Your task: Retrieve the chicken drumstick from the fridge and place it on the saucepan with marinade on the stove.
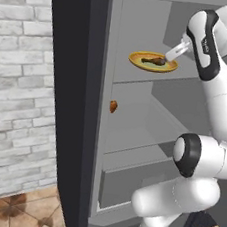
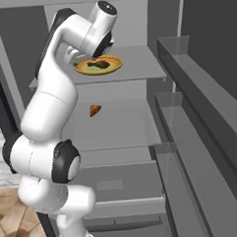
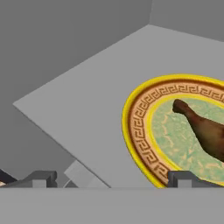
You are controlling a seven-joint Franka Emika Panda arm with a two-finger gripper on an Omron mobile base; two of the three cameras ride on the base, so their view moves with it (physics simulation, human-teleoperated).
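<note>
Lying flat on a round yellow-rimmed plate [image 3: 144, 131] on the upper grey shelf [image 2: 137, 65] of the tall grey matte fridge [image 1: 100, 134], the small dark-brown chicken drumstick [image 3: 202, 130] runs its long axis across the plate, narrow end toward the plate's rim in the hand view, thick end cut off by that view's right edge. Two-finger gripper [image 3: 111, 179] hangs wide open, holding nothing, just above the plate's near rim, drumstick off to one side of the finger tips. From both base views the white wrist covers part of the plate, so the fingers are hard to make out there; a small orange-brown lump [image 1: 113, 106] sits on the shelf below.
</note>
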